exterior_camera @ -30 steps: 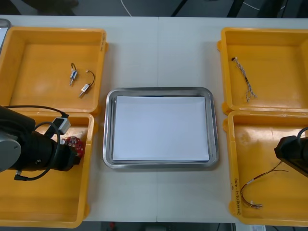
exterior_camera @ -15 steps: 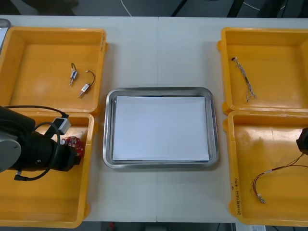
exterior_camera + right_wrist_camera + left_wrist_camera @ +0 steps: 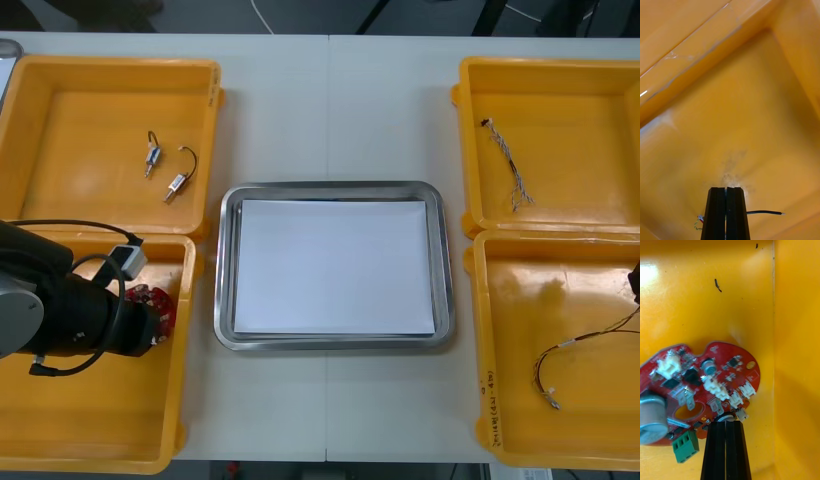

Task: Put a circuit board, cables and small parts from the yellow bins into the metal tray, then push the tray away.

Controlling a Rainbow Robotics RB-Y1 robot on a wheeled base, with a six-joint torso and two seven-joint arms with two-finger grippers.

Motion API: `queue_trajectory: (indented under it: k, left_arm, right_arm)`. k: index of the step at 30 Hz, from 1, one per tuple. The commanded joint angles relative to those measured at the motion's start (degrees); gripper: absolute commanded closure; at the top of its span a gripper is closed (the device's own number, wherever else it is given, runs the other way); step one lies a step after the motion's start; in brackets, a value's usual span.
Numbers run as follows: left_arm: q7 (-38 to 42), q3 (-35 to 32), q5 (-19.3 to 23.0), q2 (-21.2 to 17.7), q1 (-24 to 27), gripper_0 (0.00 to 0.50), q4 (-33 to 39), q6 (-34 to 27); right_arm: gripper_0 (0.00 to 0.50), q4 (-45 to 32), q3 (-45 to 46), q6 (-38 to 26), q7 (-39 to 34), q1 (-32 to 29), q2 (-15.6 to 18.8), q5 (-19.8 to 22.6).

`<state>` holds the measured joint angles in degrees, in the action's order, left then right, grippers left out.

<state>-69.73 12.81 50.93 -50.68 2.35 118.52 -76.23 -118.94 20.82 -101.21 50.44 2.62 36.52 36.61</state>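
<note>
Two grippers are at work, both low in the front frame.

Left gripper (image 3: 726, 422): inside the near left bin (image 3: 90, 430), lower left of frame, fingers closed flat together. Their tips meet the rim of the circuit board (image 3: 711, 390). The board lies components-up just beyond them, near the bin's right-hand wall, with its longer span running across the line of the fingers. Whether the tips pinch a component on that rim cannot be told.

Right gripper (image 3: 726, 188): at the right edge of the frame, over the near right bin (image 3: 540, 300), fingers pressed together on the dark cable (image 3: 765, 212). Wire shows on both sides of the fingers. In the front view the cable trails from the frame edge down toward the bin floor, so part of it appears to hang.

The metal tray (image 3: 228, 300), white inside with nothing in it, sits mid-frame between the bins. It lies directly right of the board and directly left of the cable. The left arm is nearer the board, the right arm nearer the cable. Each load must first clear its own bin wall, which looks like the only obstruction on either path.

Farther up the frame, the far left bin (image 3: 60, 120) holds two small metal parts (image 3: 180, 177), well apart from the left gripper. The far right bin (image 3: 580, 120) holds a twisted blue and white cable (image 3: 505, 160). Neither gripper is near them.
</note>
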Motion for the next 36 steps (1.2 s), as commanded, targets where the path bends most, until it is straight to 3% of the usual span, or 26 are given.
queue_trajectory:
  k: [1,8,16,31,32,33,34,35,36]
  left_arm:
    - [-1.5,0.5,0.0,0.5,-2.1,0.500,0.5,0.3]
    - [-1.6,-0.3,0.6,0.2,-2.1,0.500,0.6,-0.2]
    - [-1.8,-5.9,2.1,0.2,-2.0,0.500,4.6,-8.6]
    - [-3.7,-16.8,5.5,0.2,-1.3,0.500,11.3,-18.8]
    - [-3.9,-17.6,5.8,0.2,-0.9,0.500,11.8,-19.8]
    - [-3.9,-18.2,6.1,0.2,-0.5,0.500,12.1,-20.6]
    - [-3.9,-19.0,6.6,0.2,0.0,0.500,12.3,-21.9]
    - [-3.8,-19.2,6.6,0.2,0.2,0.500,12.3,-22.1]
    - [-3.9,-20.4,7.2,0.2,1.1,0.500,12.3,-23.6]
  right_arm:
    - [0.500,1.2,1.9,1.7,3.5,1.1,3.0,-0.7]
    - [0.500,3.1,1.9,3.0,3.9,1.2,4.0,-0.5]
    - [0.500,3.8,1.9,3.1,4.5,1.7,4.3,-1.4]
    - [0.500,4.9,2.2,3.2,5.1,1.9,4.5,-0.9]
    - [0.477,4.9,2.3,3.2,5.2,1.9,4.5,-0.8]
    - [0.396,4.9,2.2,3.2,5.4,1.9,4.5,-0.7]
    - [0.251,4.9,2.2,3.2,5.5,1.9,4.5,-0.7]
    - [0.213,4.9,2.3,3.2,5.6,1.9,4.5,-0.7]
    - [0.069,4.9,2.3,3.2,5.7,1.9,4.5,-0.7]
